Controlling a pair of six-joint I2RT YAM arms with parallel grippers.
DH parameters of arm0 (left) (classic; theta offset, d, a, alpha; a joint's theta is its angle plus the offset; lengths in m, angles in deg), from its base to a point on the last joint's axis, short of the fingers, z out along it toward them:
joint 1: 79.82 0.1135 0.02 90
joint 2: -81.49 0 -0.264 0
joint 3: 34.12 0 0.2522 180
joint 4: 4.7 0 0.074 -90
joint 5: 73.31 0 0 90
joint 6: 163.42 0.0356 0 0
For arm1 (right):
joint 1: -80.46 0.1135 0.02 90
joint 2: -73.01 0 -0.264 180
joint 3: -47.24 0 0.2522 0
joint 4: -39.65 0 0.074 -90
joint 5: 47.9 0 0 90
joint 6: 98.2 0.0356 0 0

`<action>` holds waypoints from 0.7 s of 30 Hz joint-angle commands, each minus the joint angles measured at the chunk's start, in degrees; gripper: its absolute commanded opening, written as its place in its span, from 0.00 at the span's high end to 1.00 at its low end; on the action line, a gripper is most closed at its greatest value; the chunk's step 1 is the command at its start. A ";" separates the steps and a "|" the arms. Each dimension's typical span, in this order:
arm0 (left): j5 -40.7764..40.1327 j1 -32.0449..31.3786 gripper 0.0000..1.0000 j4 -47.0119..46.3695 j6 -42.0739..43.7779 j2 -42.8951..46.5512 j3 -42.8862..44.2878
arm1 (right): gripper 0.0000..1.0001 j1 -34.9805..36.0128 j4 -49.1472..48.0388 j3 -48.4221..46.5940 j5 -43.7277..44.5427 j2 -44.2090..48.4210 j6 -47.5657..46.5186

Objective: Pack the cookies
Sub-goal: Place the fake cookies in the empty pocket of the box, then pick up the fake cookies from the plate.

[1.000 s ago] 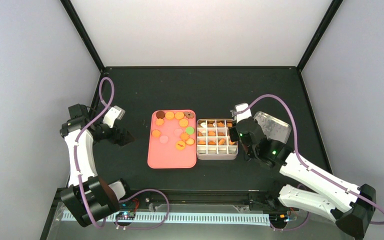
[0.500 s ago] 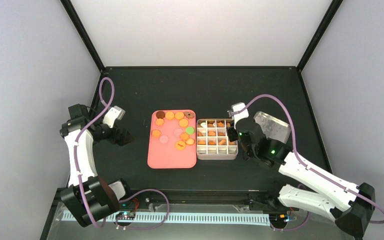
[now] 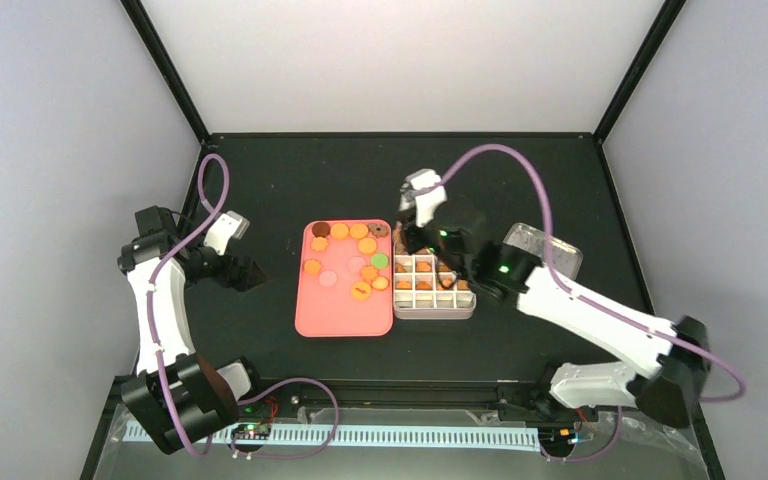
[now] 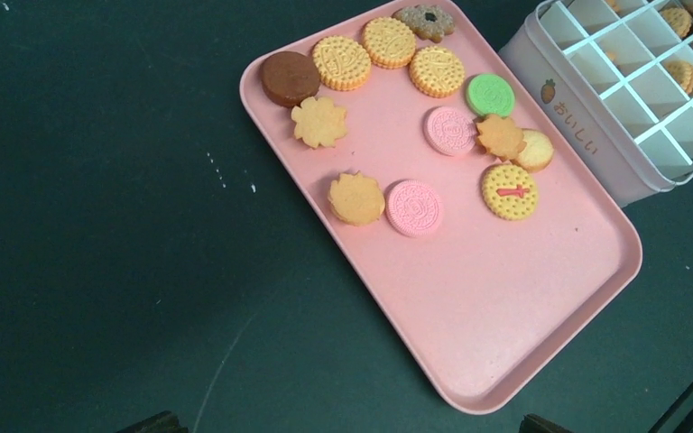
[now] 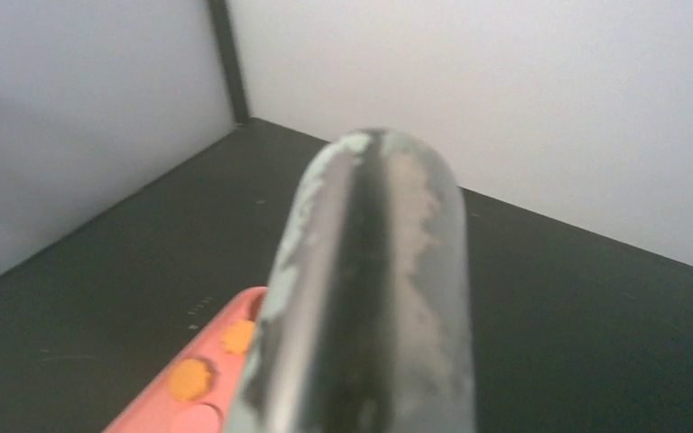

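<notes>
Jaws of the left gripper [image 3: 256, 273] stand spread; the right gripper [image 3: 408, 236] pinches blurred silvery metal tongs [image 5: 370, 298]. Round and flower-shaped cookies [image 4: 341, 61] lie flat, faces up, on the pink rectangular tray [image 4: 505, 298], in its far half.

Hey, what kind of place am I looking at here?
Probably a robot test booth: a black table boxed in by plain white walls, a left arm and right arm bolted at its near edge, and a pink tray of cookies beside a divided box.
</notes>
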 commanded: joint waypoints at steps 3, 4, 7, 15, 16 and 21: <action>-1.24 0.51 0.01 2.48 1.19 0.83 2.25 | 0.80 2.60 -11.07 -10.11 -8.53 -15.77 -0.17; -1.59 0.47 0.01 2.66 1.33 0.95 2.26 | 0.79 2.64 -11.86 -11.70 -9.67 -18.21 0.24; -2.27 0.53 0.01 3.09 1.98 1.55 2.06 | 0.77 2.94 -13.31 -16.68 -13.34 -24.75 1.29; -4.79 0.56 0.01 3.04 1.43 1.01 1.88 | 0.72 4.42 -12.79 -29.63 -14.68 -39.77 0.33; -5.16 0.60 0.01 3.31 1.55 0.89 1.97 | 0.72 4.40 -12.61 -30.98 -14.40 -41.19 0.10; -5.54 0.89 0.01 3.54 1.93 1.37 1.95 | 0.70 4.42 -10.59 -38.27 -13.21 -48.38 -1.13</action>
